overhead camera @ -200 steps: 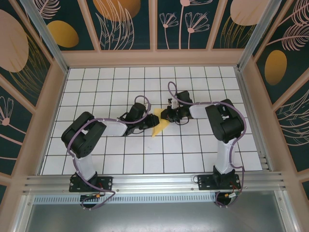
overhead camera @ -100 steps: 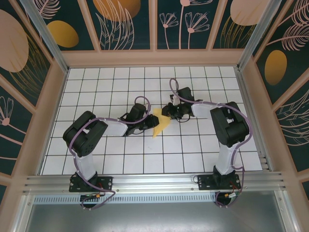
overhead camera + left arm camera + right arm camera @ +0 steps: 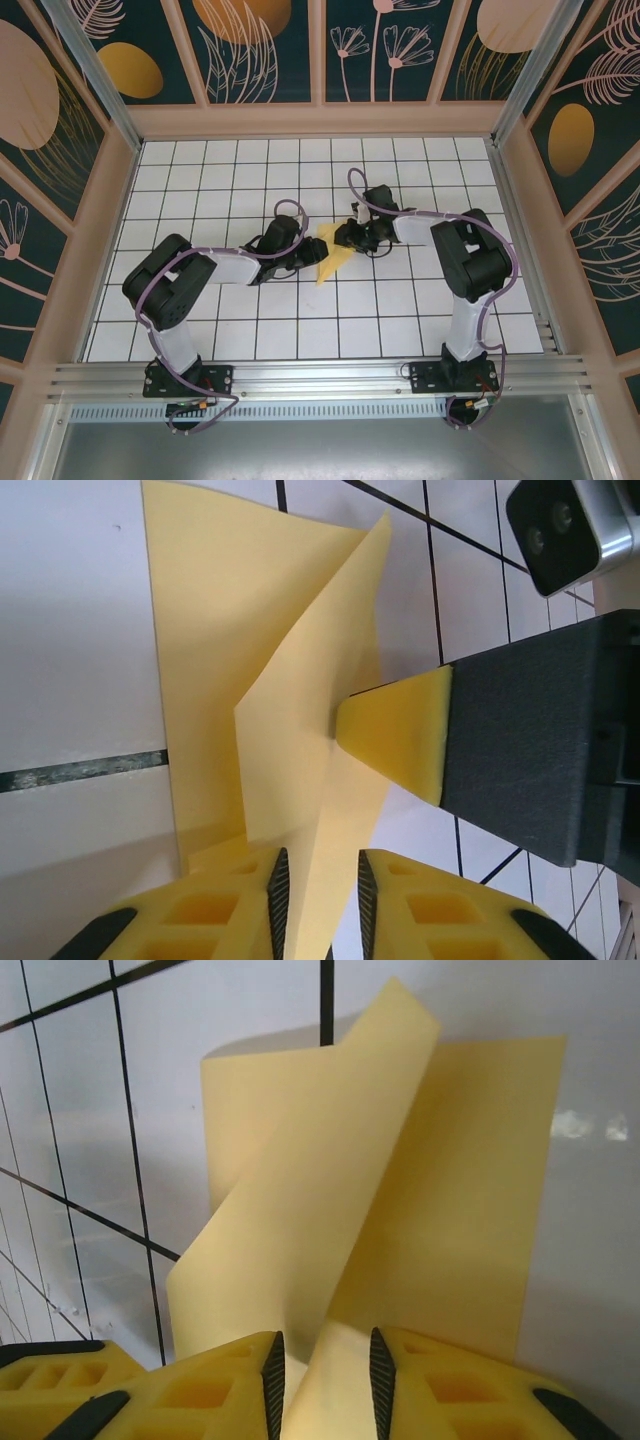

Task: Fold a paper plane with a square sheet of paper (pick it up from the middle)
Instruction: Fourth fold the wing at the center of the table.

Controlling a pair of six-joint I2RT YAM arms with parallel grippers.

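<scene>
1. at the near edge of the bench point(image 3: 250, 335), seen from overhead, the left arm point(image 3: 180, 290) rises from 7 o'clock and the right arm point(image 3: 465, 260) from 5 o'clock. both reach in toward the middle.
2. the sheet of paper point(image 3: 332, 260) lies near the centre of the gridded bench. it is pale yellow and partly folded, with angled edges and one flap lifted off the surface.
3. the left end effector point(image 3: 302, 257) meets the paper from its 9 o'clock side. in the left wrist view its two yellow fingers point(image 3: 200, 910) stand a little apart, and a raised fold of the paper runs up through the gap between them, not pinched.
4. the right end effector point(image 3: 346, 238) meets the paper from about its 1 o'clock. in the right wrist view its jaws are also slightly apart, and a curled flap rises out of the gap.
5. in the left wrist view, one yellow pad point(image 3: 400, 730) of the right end effector looks to be touching the raised flap from 3 o'clock.
6. farthest off, at 12 o'clock, stands the back wall point(image 3: 320, 50), dark teal with orange ovals and pale plant drawings.
</scene>
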